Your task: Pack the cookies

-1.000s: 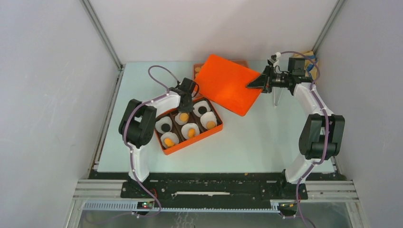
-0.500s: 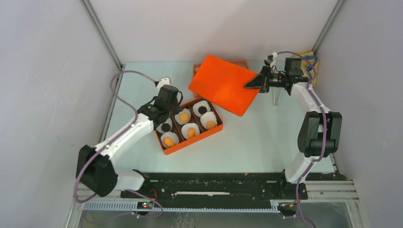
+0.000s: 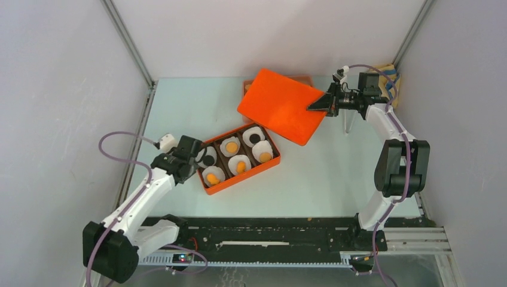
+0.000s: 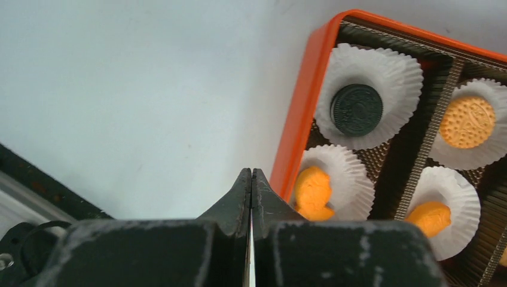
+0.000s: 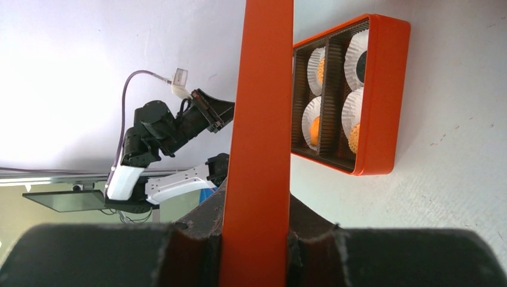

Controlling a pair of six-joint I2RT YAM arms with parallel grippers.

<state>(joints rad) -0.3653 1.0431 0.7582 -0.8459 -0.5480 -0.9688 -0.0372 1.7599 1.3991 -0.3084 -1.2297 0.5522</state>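
So, pale table (image 3: 335,173); orange lid (image 3: 281,106) tilted over far side, right gripper (image 3: 317,107) clamped on its edge; orange tray (image 3: 244,177) mid-table, three compartments; left gripper (image 4: 251,179) pinched closed, empty, just beside tray's left wall; cookies (image 3: 231,146) sitting in white paper cups (image 4: 359,66) inside tray.

Six cookies (image 3: 240,167), 1 per white paper cup (image 4: 391,66), in 2x3 orange box (image 4: 302,113). 4 orange, 2 black. Back row: black, orange, black; front row all orange. Black cookie (image 4: 357,109) flat, embossed face up. Orange cookie (image 4: 467,122) beside it, flat. Near-row cookies (image 4: 312,191) tilted in cups.
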